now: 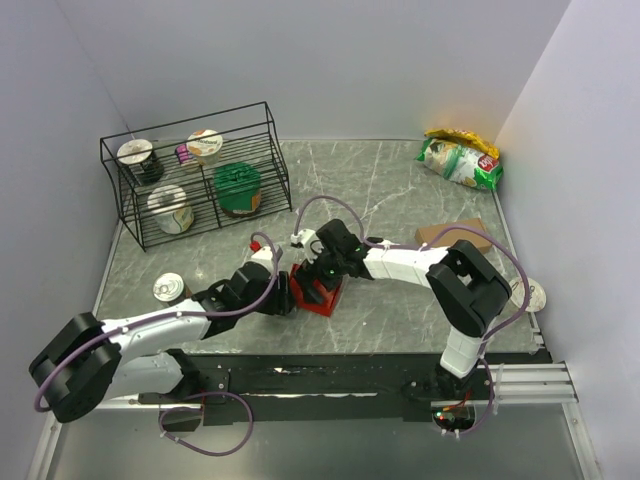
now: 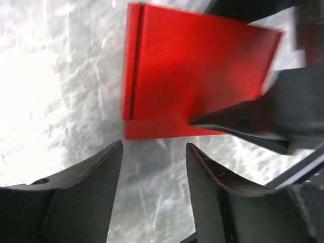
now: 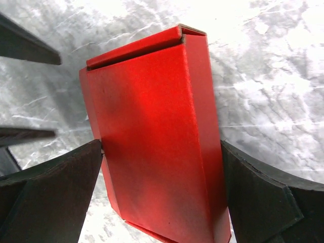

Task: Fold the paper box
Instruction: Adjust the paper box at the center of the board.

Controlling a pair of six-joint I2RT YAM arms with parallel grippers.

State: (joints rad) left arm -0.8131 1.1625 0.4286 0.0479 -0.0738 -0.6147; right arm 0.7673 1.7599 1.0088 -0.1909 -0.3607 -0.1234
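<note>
Paper box, bright red thin card, lying on the grey marbled worktop a little in from the middle of its near edge, between the two arms' tips. From the right wrist the box fills the gap of the right end effector, whose two dark fingers touch its long sides, so I judge it clasped across its width. One end shows a flap sitting slightly proud, with a dark slit beneath it. The left end effector is released, its fingers parted with only bare worktop between them, and it hangs just short of the box's edge, where a narrow creased strip runs along the panel. From above, the left end effector sits just beside the box on its left and the right end effector over it. The step in hand appears to be closing or tucking a flap. To do it well, the right grip should be only firm enough to steady the card without bowing it. The left fingers should meet the flap along its crease and press evenly, clear of the right arm's fingertips. Away from the work stand a wire rack at the far left corner, a snack bag at the far right corner, and a brown cardboard box by the right edge.
</note>
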